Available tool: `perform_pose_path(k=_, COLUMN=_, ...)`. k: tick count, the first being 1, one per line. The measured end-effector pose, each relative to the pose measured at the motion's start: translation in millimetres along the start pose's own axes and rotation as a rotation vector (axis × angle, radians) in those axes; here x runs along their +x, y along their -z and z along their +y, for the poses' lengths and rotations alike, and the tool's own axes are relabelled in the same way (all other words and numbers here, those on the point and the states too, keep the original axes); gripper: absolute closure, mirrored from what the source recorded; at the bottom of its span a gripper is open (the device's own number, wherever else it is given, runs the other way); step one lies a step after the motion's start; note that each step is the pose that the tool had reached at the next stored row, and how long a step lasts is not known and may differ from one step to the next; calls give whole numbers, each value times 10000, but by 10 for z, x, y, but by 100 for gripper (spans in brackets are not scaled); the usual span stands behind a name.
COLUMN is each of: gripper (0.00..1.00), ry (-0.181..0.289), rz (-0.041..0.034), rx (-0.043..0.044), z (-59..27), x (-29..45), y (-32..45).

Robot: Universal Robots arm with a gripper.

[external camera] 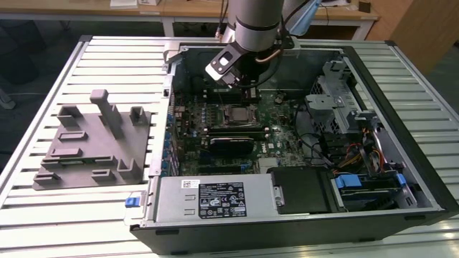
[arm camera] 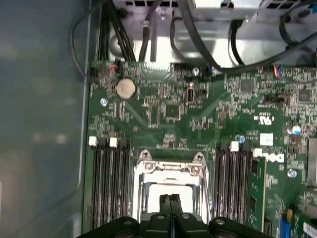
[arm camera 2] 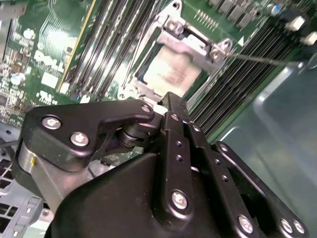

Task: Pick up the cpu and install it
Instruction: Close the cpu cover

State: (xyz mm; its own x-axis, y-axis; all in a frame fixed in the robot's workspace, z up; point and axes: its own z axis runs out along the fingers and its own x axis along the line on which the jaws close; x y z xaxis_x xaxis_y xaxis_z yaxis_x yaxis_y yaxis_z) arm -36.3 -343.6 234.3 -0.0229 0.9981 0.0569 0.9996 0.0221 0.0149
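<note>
Presently, jaws: brought fully together on the gripper (arm camera: 171, 201). The two black fingertips (arm camera: 165, 204) meet face to face with nothing between them.
Jaw contact: in the first wrist view the tips stand directly over the cpu (arm camera: 185, 196). Whether they touch its top cannot be told.
Cpu: lies flat, pale silver top upward, seated square inside the metal frame of the socket (arm camera: 171, 168).
Cpu, second wrist view: the same pale square sits within the frame just beyond the gripper's black linkage.
Socket lever: a thin wire lever (arm camera 2: 262, 59) runs out sideways from one corner of the frame, over the neighbouring slots.
Memory slots: dark parallel slots (arm camera: 109, 188) flank the socket on both sides.
Motherboard: a green board (arm camera: 198, 114) carries the socket and a round coin cell (arm camera: 125, 88).
Arm: in the exterior view the arm (external camera: 255, 21) reaches down into the open computer case (external camera: 373, 228), with its wrist above the board near the socket.
Case: lies on its side with the interior exposed, resting on the slatted table (external camera: 72, 231). A labelled metal box (external camera: 215, 199) occupies its near edge.
Tray: a grey plastic tray with upright posts (external camera: 93, 145) sits on the table at the exterior view's left, just beside the case.
</note>
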Motion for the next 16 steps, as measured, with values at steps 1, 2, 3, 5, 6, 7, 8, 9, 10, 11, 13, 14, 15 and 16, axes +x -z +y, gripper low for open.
perform_pose_path(k=1, gripper=89, ry=0, rz=0, rx=0, z=-16, x=0, y=-3)
perform_pose_path(k=2, gripper=89, ry=1, rz=1, rx=0, z=-29, x=0, y=-5)
perform_pose_path(k=3, gripper=89, ry=1, rz=1, rx=0, z=-43, x=1, y=-8)
perform_pose_path(k=5, gripper=89, ry=1, rz=1, rx=0, z=-73, x=1, y=-14)
perform_pose_path(k=6, gripper=89, ry=0, rz=1, rx=0, z=-91, x=1, y=-16)
perform_pose_path(k=7, gripper=89, ry=0, rz=1, rx=0, z=-111, x=2, y=-20)
perform_pose_path(k=8, gripper=89, ry=0, rz=1, rx=0, z=-131, x=2, y=-23)
perform_pose_path(k=9, gripper=89, ry=1, rz=1, rx=0, z=-150, x=2, y=-28)
perform_pose_path(k=10, gripper=89, ry=2, rz=2, rx=-1, z=-167, x=2, y=-35)
perform_pose_path(k=11, gripper=89, ry=2, rz=3, rx=-2, z=-181, x=2, y=-43)
perform_pose_path(k=13, gripper=89, ry=2, rz=0, rx=0, z=-207, x=1, y=-57)
perform_pose_path(k=14, gripper=89, ry=3, rz=1, rx=0, z=-218, x=1, y=-65)
perform_pose_path(k=15, gripper=89, ry=3, rz=1, rx=0, z=-231, x=1, y=-72)
perform_pose_path(k=16, gripper=89, ry=3, rz=1, rx=0, z=-243, x=1, y=-78)
